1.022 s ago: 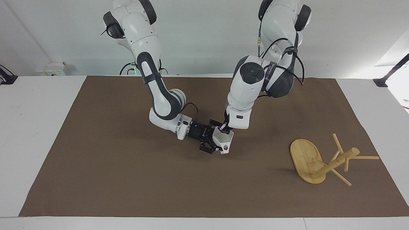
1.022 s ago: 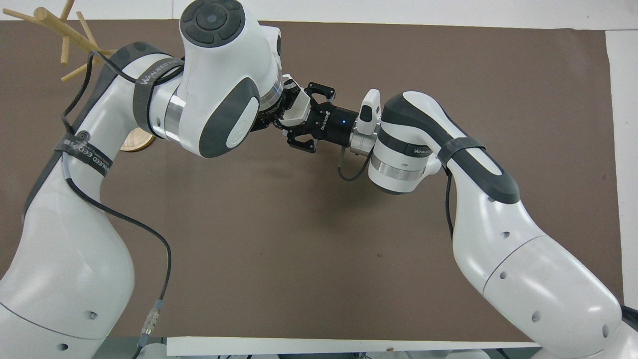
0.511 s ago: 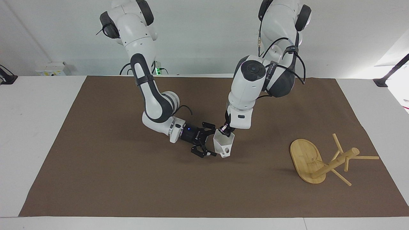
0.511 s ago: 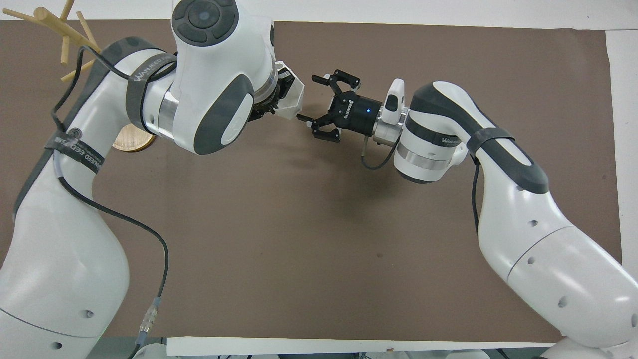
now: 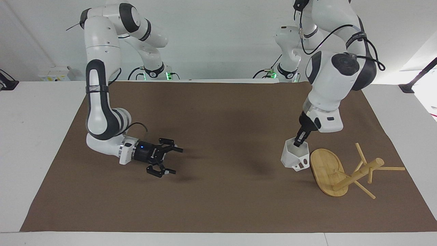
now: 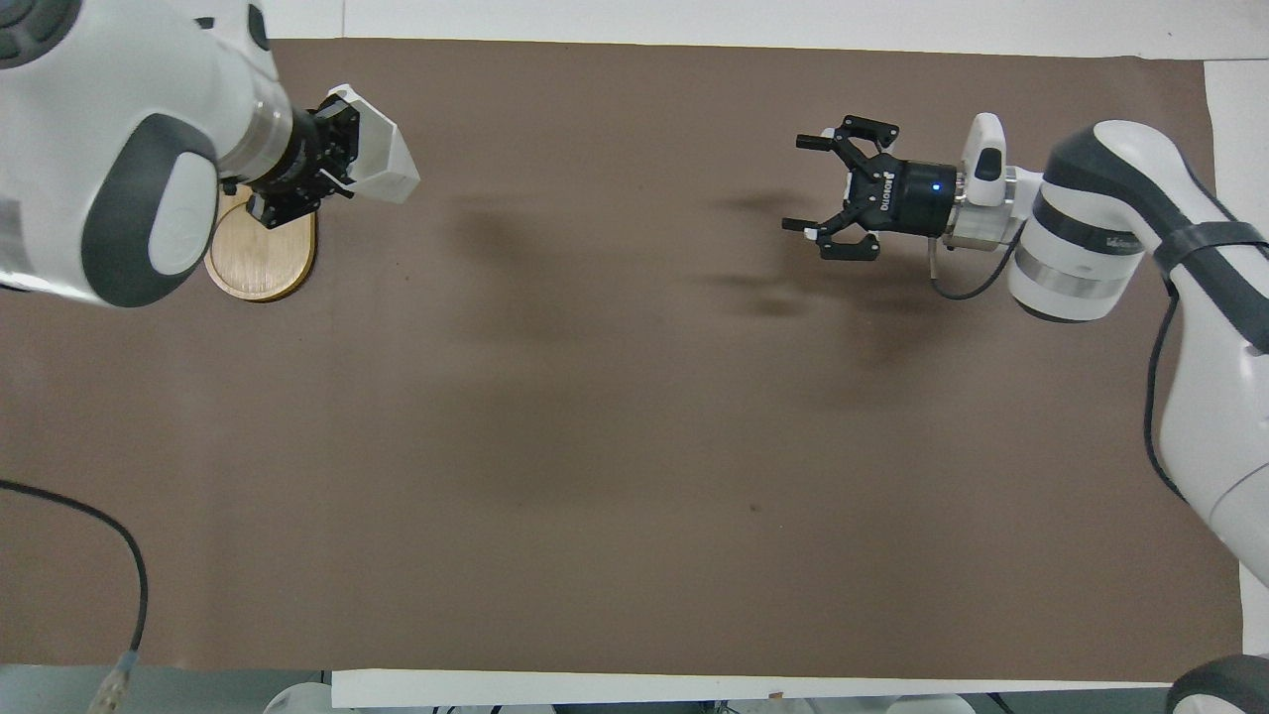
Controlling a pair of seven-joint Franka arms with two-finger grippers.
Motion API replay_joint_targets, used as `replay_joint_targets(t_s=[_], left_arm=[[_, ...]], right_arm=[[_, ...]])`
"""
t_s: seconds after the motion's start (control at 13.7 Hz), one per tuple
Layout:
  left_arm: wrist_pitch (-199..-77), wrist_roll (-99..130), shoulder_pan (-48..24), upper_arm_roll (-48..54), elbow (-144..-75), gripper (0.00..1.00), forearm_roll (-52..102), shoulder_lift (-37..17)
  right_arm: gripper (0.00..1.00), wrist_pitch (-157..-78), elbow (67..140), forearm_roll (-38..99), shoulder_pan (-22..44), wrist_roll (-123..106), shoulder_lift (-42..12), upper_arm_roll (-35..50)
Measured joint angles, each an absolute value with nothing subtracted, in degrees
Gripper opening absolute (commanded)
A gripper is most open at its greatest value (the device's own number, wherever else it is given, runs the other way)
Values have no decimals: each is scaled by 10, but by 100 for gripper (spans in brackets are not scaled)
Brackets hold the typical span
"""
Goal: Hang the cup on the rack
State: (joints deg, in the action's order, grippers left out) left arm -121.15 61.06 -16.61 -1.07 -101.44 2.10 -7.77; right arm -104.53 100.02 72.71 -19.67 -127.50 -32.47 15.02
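Note:
The white faceted cup [image 5: 295, 155] hangs in the air from my left gripper [image 5: 299, 142], which is shut on its rim. It is over the mat just beside the rack's base. In the overhead view the cup [image 6: 380, 161] shows at my left gripper [image 6: 332, 159]. The bamboo rack [image 5: 344, 171] stands upright at the left arm's end of the mat, its oval base [image 5: 327, 171] flat on the mat and its pegs up on the post. Only the base [image 6: 260, 253] shows in the overhead view. My right gripper [image 5: 169, 160] is open and empty, low over the mat toward the right arm's end [image 6: 818, 193].
A brown mat [image 5: 218, 191] covers the white table [image 5: 37, 112]. The rack's thin pegs [image 5: 389, 168] stick out near the mat's edge at the left arm's end.
My right gripper let go of the cup and drew back toward the right arm's end. My left gripper carried the cup across the mat to beside the rack's base.

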Motion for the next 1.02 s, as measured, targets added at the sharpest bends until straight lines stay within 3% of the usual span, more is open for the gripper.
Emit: replay_joint_targets(t_s=[0.22, 0.37, 0.73, 1.02], left_arm=[[-1375, 510, -110, -11, -1175, 0, 85, -6], [-1408, 383, -93, -11, -1213, 0, 159, 6], [-1416, 188, -77, -11, -1214, 0, 241, 1], [-1430, 182, -77, -10, -1166, 0, 250, -44]], right_arm=[[100, -959, 974, 546, -280, -1157, -292, 151], [100, -930, 965, 425, -309, -1062, -234, 151], [100, -901, 963, 199, -269, -710, -44, 160], [100, -877, 962, 95, -252, -527, 8, 160]])
